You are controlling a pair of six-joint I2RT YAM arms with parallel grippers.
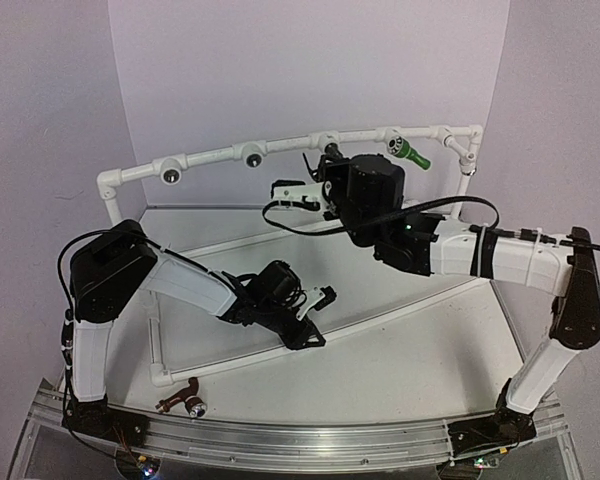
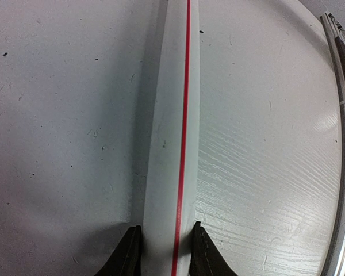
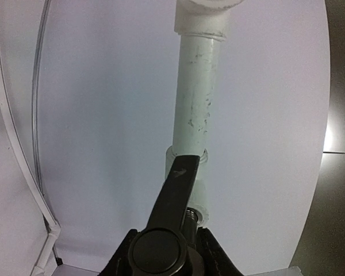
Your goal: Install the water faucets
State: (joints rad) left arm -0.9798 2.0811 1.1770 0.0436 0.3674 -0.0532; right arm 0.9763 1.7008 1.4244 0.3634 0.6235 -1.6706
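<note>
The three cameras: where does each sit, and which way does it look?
Top external: above and behind the arms, looking down on the table; both arms show.
Left wrist: on the left arm, looking along the left tool at a striped pipe it clasps.
Right wrist: on the right arm, looking past the right tool at the black faucet.
Shared: top and right wrist show the black faucet.

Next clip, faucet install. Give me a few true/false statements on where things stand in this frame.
1. The green faucet sits in the back rail. True.
2. The reddish-brown faucet is installed. False: it lies loose on the table, at its near edge.
3. The left gripper clamps a red-striped pipe. True.
4. The right gripper is empty. False: it grips the black faucet.
</note>
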